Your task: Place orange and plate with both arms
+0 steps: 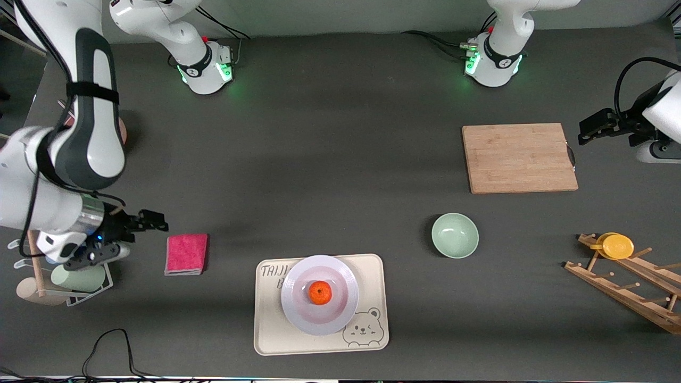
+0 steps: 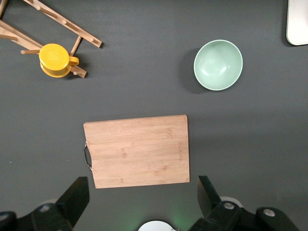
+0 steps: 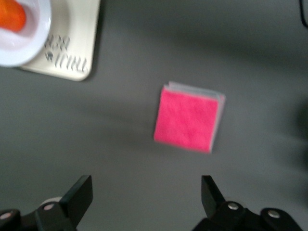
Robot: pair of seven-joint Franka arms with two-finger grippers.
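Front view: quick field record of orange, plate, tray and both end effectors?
orange: on the plate, at its middle
plate: on the bear tray
left end effector: open, empty, beside the cutting board, at the left arm's end
right end effector: open, empty, beside the pink cloth
task state: looks placed

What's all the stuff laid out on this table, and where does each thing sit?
orange: one, bright orange, on the plate
plate: one, pale lavender-white, on the tray
tray: one, cream, bear drawing, near the front camera
bowl: one, mint green, between tray and board
board: one, light wood, toward the left arm's end
cloth: one, pink, folded, toward the right arm's end
cup: one, yellow, on the rack
rack: one, wooden, pegged, left arm's end
left tool: open, beside the board, waiting
right tool: open, beside the cloth
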